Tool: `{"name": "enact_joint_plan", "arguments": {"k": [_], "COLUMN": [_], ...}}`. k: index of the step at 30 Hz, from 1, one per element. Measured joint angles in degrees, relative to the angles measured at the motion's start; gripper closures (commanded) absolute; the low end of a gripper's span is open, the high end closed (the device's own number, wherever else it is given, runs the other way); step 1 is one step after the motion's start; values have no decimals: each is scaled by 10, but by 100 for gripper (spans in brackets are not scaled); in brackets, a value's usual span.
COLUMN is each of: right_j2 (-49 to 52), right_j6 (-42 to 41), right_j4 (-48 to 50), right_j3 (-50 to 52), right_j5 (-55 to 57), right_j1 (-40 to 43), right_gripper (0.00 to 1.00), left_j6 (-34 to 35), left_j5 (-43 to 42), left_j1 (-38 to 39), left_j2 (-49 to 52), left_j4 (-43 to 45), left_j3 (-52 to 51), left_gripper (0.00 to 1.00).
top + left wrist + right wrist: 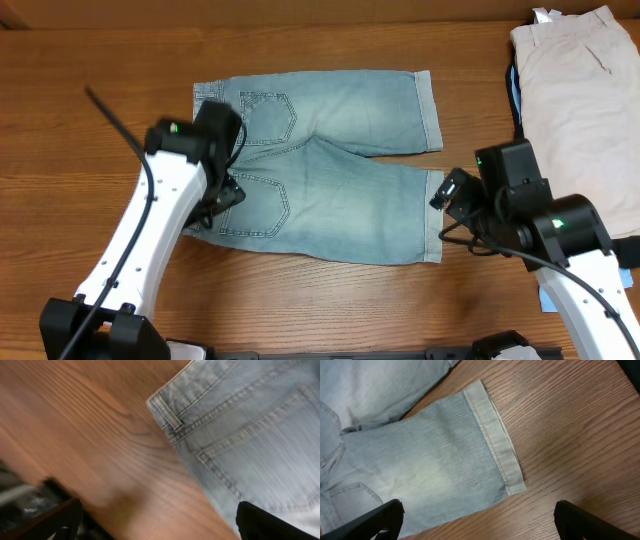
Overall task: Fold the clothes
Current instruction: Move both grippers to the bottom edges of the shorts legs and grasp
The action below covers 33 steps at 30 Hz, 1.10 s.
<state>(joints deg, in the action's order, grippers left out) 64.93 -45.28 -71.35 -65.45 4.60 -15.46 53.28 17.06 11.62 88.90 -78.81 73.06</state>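
The clothes, faded light-blue denim jeans [330, 190], lie spread flat on the wooden table, waistband to the left and both legs pointing right. My left gripper [226, 192] hovers over the near waistband corner, open. In the left wrist view, which is blurred, the waistband corner with a belt loop [170, 415] and a back pocket [265, 455] show above the open left gripper [157, 525], bare wood between its fingers. My right gripper [450, 190] stands open at the near leg's hem [495, 440]. Nothing is held between the fingers of the right gripper [480, 522].
Beige trousers [580, 80] lie at the table's back right, a bright blue garment [515, 90] peeking from under them. More blue fabric [555, 297] shows by the right arm. A black cable [110, 115] runs beside the left arm.
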Motion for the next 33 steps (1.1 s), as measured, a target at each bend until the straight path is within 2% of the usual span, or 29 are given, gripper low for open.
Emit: {"name": "enact_joint_plan", "arguments": {"k": [3,7,9,12,17,24,33], "right_j2": [16,40,57,77,117,163,178], "right_j6": [-2,-3,4,11,19,20,19], "right_j4": [4,10,17,32,56,83,89], "right_j3": [2,3,3,4,19,25,29], "right_j5": [3,3,2,0,-2,-8,-10], "right_j1": [0,0,0,-1,-26,-77,-90], "right_gripper": [1,7,8,11,19,21,21], "left_j6": [35,54,55,55,55,55,55], "left_j5": [-29,-62,-70,-72,-59,-54,-43], "left_j1": [-30,-78,-97,-121,-129,-129,-129], "left_j2": [-9,-10,-10,-11,-13,-13,-13], "left_j4": [68,130,147,172,215,282,355], "left_j3": [-73,-122,-128,-129,-139,-188,-238], "left_gripper": [0,1,8,14,22,33,36]}}
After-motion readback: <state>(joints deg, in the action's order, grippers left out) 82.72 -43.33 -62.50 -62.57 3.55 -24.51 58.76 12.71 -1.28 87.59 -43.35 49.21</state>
